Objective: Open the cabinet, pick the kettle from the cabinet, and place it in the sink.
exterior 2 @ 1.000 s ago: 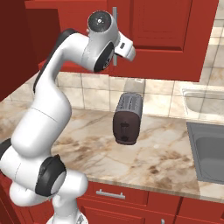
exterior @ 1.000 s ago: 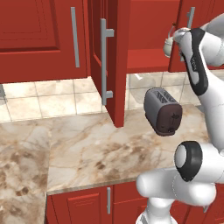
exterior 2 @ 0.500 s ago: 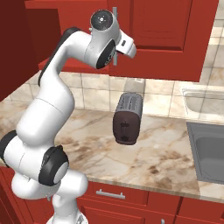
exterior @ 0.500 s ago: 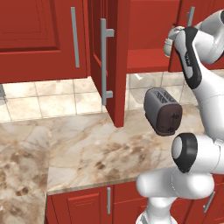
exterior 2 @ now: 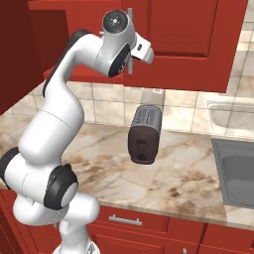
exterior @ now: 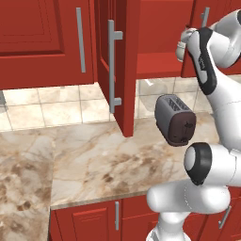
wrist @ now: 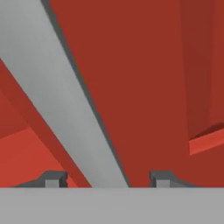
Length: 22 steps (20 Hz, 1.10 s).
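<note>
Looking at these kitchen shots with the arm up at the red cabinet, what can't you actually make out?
- Kettle: the arm covers the right part of the cabinet opening in the left base view, so none can be made out.
- Gripper grip: in the hand view the grey handle runs between the fingertips, cut off below; contact is unclear.
- Sink: cut off by the right edge in the right base view.

**Much of the cabinet and sink out of sight**

The cabinet (exterior: 117, 66) runs off the top edge. The arm covers its right door handle (exterior 2: 130, 44). Beside the toaster (exterior 2: 145, 133), the sink (exterior 2: 237, 171) is cut by the right edge.
</note>
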### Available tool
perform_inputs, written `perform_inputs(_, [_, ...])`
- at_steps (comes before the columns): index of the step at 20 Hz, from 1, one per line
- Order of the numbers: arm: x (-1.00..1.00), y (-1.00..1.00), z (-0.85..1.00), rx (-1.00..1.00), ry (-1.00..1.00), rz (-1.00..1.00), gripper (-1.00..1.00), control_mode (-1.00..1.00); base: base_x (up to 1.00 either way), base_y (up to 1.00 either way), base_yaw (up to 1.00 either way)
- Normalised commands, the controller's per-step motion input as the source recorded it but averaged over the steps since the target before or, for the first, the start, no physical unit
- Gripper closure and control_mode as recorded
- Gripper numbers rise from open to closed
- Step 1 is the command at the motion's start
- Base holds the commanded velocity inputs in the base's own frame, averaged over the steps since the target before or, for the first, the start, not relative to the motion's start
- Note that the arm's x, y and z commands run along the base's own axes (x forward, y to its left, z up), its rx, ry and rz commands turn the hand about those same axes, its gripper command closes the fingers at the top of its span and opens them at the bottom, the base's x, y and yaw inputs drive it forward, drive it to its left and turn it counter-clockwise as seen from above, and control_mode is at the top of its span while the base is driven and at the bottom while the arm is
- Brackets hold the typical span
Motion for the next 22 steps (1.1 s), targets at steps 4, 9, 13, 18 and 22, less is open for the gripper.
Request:
perform_inputs(4, [0.24,0.00,0.00,0.00,-0.02,0.00,1.00,-1.00,0.00,0.00,0.00])
perform_inputs(9, [0.24,-0.01,0.00,0.00,-0.03,0.00,1.00,-1.00,0.00,0.00,0.00])
perform_inputs(13, [0.06,-0.07,0.00,0.00,-0.06,0.00,1.00,-1.00,0.00,0.00,0.00])
perform_inputs(18, [-0.09,-0.11,0.00,0.04,-0.09,0.02,1.00,-1.00,0.00,0.00,0.00])
perform_inputs(22, [-0.20,-0.10,0.00,0.03,-0.10,0.05,1.00,-1.00,0.00,0.00,0.00])
